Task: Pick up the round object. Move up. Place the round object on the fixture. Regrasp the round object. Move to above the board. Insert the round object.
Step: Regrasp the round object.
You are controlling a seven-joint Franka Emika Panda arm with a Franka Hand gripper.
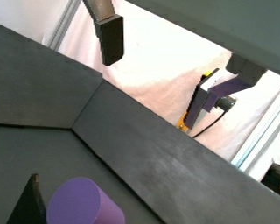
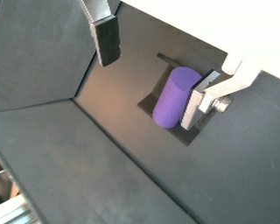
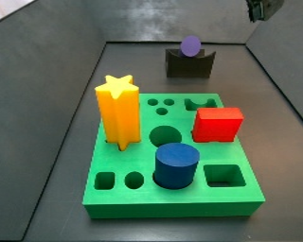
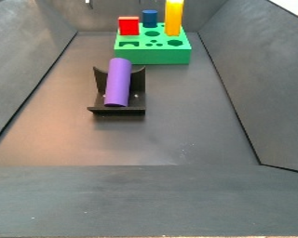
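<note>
Resting lengthwise in the notch of the fixture (image 4: 116,100), the round object (image 4: 116,81) is placed but not regrasped or inserted into the board (image 3: 173,184), while the gripper (image 2: 166,57), probably well above, hangs open and empty.

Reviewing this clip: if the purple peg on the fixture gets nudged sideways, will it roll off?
Probably not: the purple peg lies cradled in the fixture notch, which should check rolling. It looks smooth and rigid, so it may slide lengthwise. The gripper is open, holding nothing.
</note>
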